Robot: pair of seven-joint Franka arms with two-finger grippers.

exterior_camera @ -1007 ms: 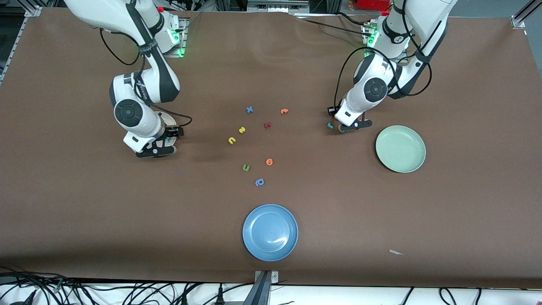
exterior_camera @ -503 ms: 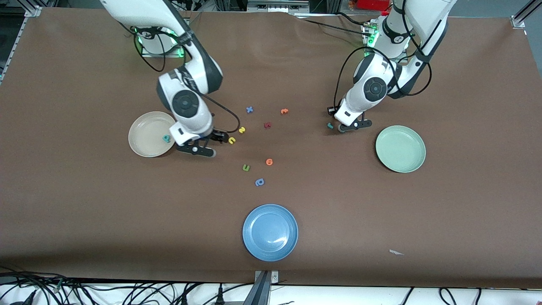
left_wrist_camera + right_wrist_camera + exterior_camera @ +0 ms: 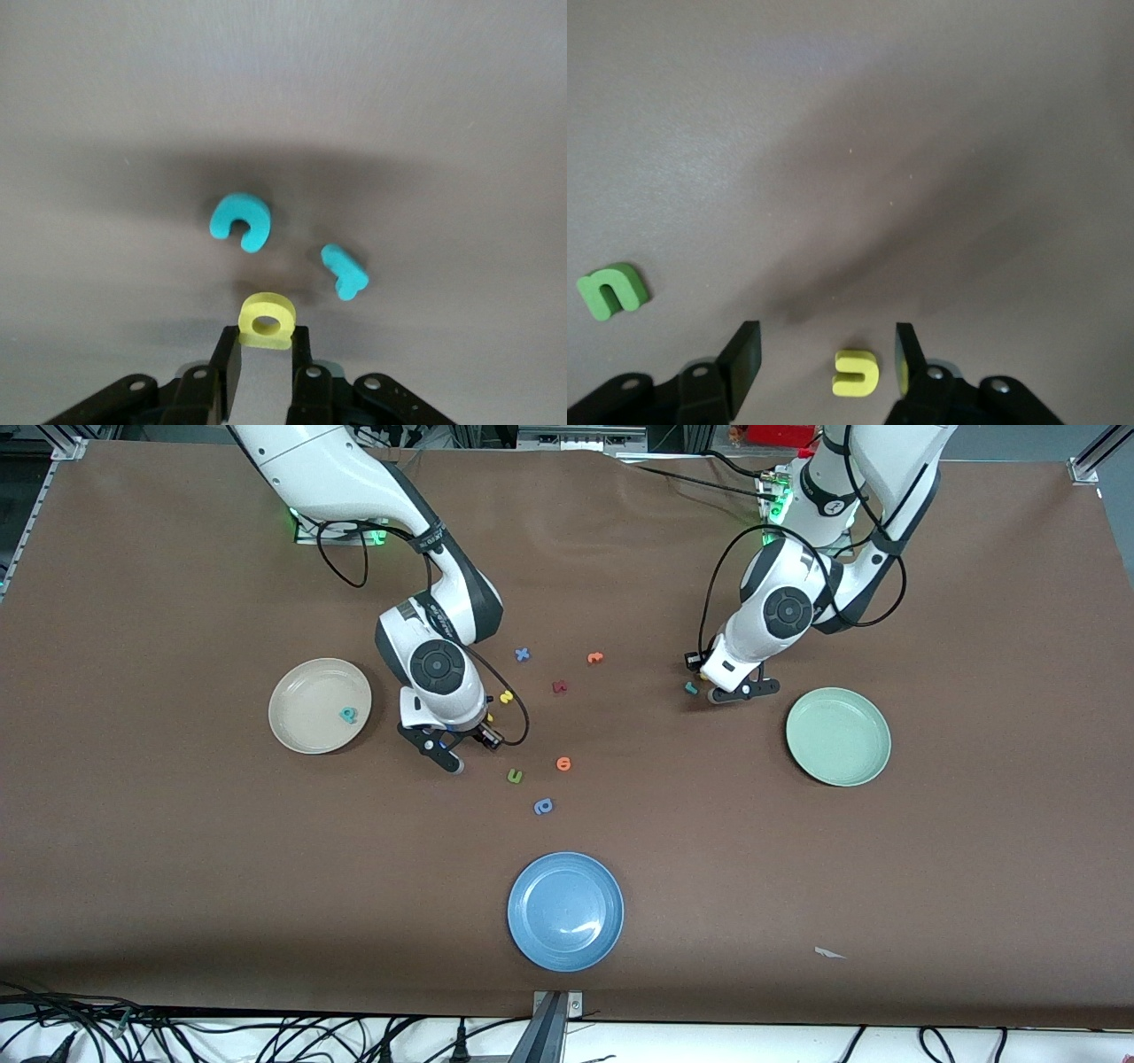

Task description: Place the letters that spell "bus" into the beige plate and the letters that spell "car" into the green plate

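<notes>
The left gripper (image 3: 264, 365) pinched the yellow a (image 3: 267, 320) low over the bench (image 3: 177, 850) just beside the c (image 3: 241, 221) and r (image 3: 345, 272), near the green plate (image 3: 838, 736) — a short carry, I judged. The right gripper (image 3: 824, 359) hung with jaws spread around the yellow u (image 3: 856, 372) — the beige plate (image 3: 310, 726) already held the b (image 3: 349, 714), while the green u (image 3: 515, 777) lay close enough to confuse.

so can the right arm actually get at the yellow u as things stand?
Probably yes. The right gripper is low over the yellow u, its open jaws standing either side of it with bare table around. The green u lies well clear, so nothing looks in the way.
</notes>
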